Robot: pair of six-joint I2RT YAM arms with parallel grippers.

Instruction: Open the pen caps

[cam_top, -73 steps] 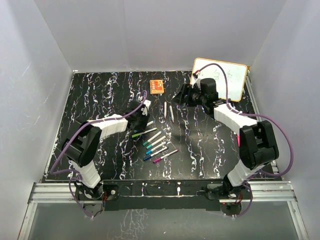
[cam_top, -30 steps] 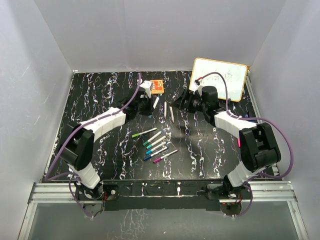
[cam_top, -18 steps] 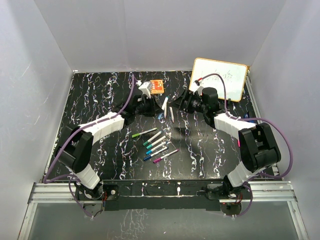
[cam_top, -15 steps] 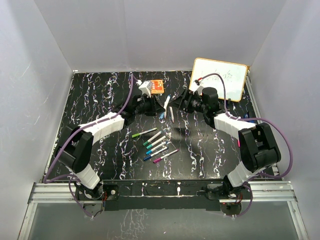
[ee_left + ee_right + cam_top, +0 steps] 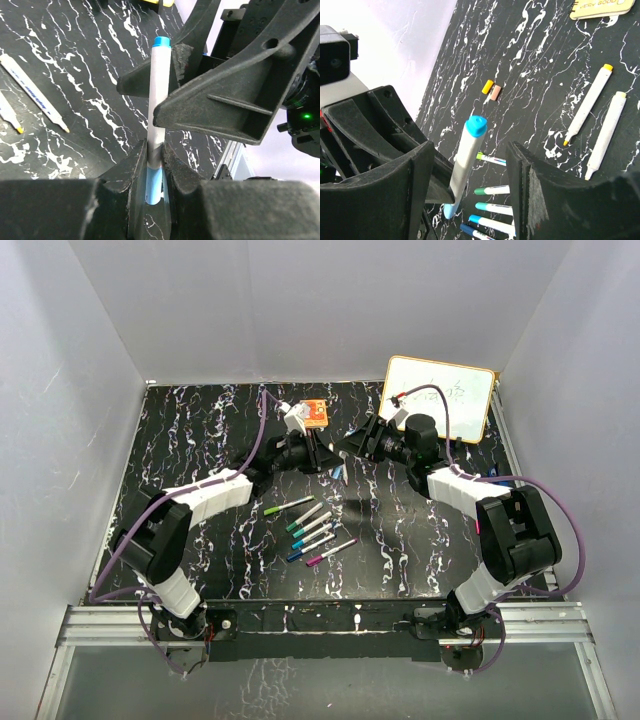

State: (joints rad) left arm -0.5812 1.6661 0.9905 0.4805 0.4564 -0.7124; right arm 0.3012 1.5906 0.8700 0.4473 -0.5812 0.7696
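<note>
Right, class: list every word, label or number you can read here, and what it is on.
"VERY GOOD": on the block, right wrist view.
Whiteboard: handwriting, too small to read.
Loose pen: blue print along the barrel, too blurred to read.

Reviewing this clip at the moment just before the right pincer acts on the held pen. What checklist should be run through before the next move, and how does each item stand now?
1. Hold of the left pincer on the pen: ok, shut around its lower part.
2. Pen stands between the fingers of the right pincer: ok.
3. Grip of the right pincer on the pen's upper end: not ok, jaws open with a gap showing.
4. Upper end is the cap: cannot tell, both ends are blue.
5. Pen held off the table, apart from the row of pens: ok.
</note>
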